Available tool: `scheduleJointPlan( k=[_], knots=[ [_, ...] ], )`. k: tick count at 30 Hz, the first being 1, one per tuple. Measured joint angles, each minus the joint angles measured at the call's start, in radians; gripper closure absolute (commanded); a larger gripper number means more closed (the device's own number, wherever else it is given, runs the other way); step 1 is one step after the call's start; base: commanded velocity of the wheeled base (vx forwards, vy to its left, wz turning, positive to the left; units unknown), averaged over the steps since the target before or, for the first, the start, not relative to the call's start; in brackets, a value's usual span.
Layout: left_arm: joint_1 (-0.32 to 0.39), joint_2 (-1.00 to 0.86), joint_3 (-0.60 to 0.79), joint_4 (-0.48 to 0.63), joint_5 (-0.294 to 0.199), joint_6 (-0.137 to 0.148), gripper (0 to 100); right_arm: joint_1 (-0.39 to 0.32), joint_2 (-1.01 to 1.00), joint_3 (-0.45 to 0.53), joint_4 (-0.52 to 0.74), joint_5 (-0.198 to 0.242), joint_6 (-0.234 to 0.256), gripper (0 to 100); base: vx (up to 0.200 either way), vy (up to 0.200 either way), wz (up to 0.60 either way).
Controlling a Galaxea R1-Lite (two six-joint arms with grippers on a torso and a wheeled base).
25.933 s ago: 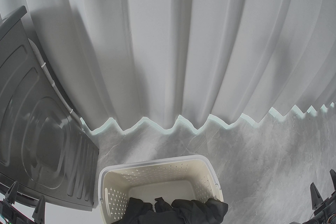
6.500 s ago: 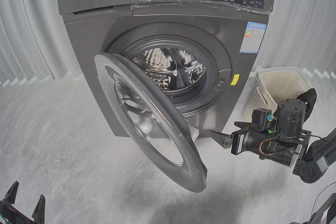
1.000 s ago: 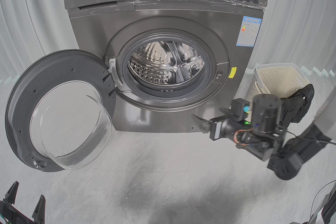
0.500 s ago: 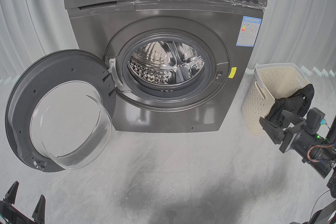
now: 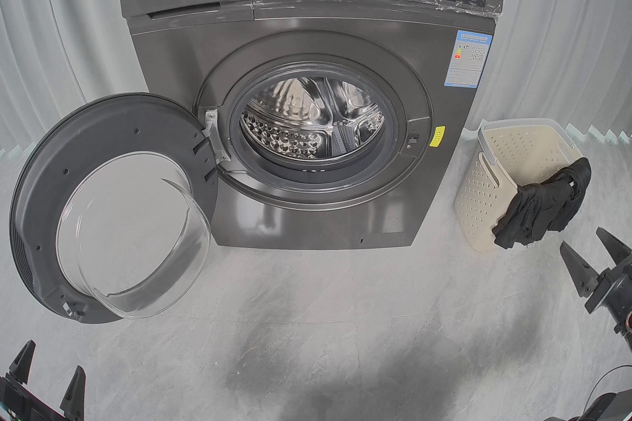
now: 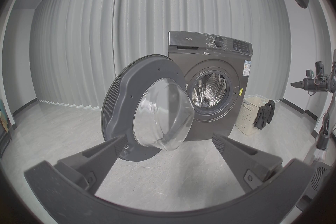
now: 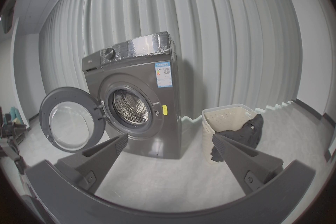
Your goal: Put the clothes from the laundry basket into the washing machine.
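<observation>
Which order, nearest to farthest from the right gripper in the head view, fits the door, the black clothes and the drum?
1. Black clothes, on the basket rim, beside the right gripper.
2. Drum, centre of the washing machine.
3. Door, open, at far left.

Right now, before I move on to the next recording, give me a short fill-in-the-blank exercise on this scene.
1. The washing machine has its door swung ____.
2. The drum holds ____ clothes.
3. A ____ garment hangs over the rim of the laundry basket.
4. The right tool, jaws apart, grips ____.
Missing words: open; no; black; nothing.
</observation>
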Motion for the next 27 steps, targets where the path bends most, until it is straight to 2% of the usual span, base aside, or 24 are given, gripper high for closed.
scheduleJointPlan(
  k=[9,14,18,21,24,27],
  knots=[
    [0.000,0.000,0.000,0.000,0.001,0.003,0,-0.085,-0.315,0.004,0.379,0.007,-0.051,0,0.000,0.000,0.00],
    [0.000,0.000,0.000,0.000,0.001,0.002,0,-0.135,-0.509,0.004,0.546,0.011,-0.060,0,0.000,0.000,0.00],
    [0.000,0.000,0.000,0.000,0.001,0.002,0,-0.156,-0.673,0.004,0.744,0.018,-0.059,0,0.000,0.000,0.00],
    [0.000,0.000,0.000,0.000,0.001,0.002,0,-0.187,-0.782,0.005,0.869,0.042,-0.057,0,0.000,0.000,0.00],
    [0.000,0.000,0.000,0.000,0.000,0.003,0,-0.231,-0.868,0.005,0.919,0.073,-0.066,0,0.000,0.000,0.00],
    [0.000,0.000,0.000,0.000,0.000,0.003,0,-0.253,-0.916,0.004,0.929,0.081,-0.066,0,0.000,0.000,0.00]
  ],
)
